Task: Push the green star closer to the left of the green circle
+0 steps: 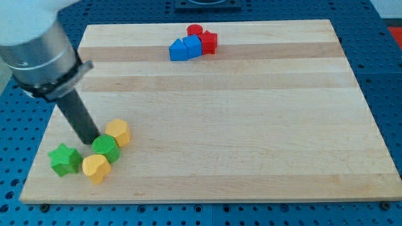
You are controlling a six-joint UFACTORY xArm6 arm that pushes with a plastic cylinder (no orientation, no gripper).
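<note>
Camera view: my tip (92, 140) touches the green circle (106, 147), beside green star (65, 159).

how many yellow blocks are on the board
2: one yellow block just right of my tip, above-right of the green circle; another yellow block below that circle. None appear hidden.

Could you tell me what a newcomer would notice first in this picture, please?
First, the big dark rod at the view's left, my tip just upper-left of the green circle. Around it cluster a green star and two yellow blocks; red and blue blocks huddle near the top edge.
</note>
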